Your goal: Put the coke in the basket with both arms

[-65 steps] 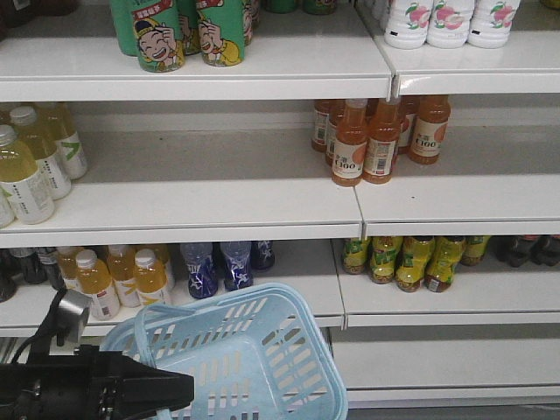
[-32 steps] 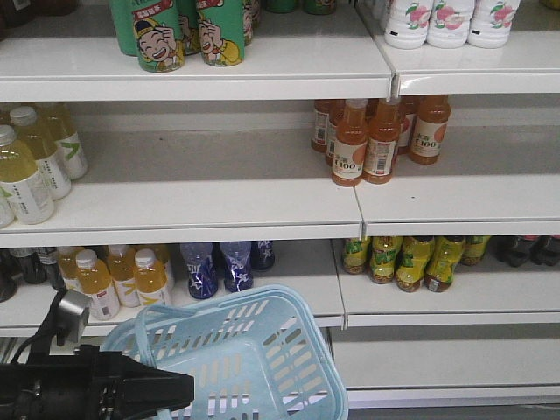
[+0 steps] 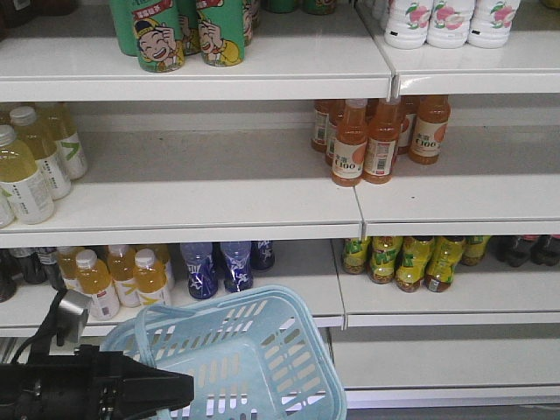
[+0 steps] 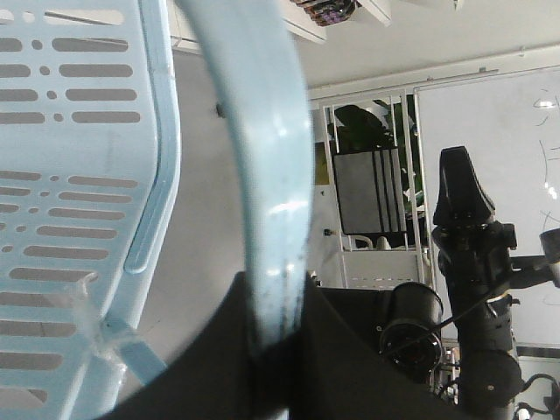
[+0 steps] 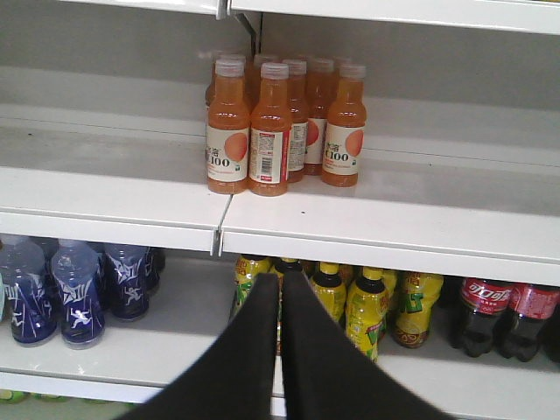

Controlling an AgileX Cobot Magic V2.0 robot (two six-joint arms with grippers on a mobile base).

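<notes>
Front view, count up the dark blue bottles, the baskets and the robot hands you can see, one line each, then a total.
dark blue bottles: 3 showing, any behind are hidden
basket: 1
left hand: 1, the only hand in this view
Total: 5

Basket (image 3: pixel 282 352) cropped at bottom edge, cola bottles (image 5: pixel 483 308) (far right) seemingly cut off

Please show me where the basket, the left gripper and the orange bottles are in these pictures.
basket (image 3: pixel 229 305): front view, on its far rim.
left gripper (image 3: pixel 184 386): front view, on its black tip.
orange bottles (image 5: pixel 269 156): right wrist view, on a front bottle's label.
</notes>
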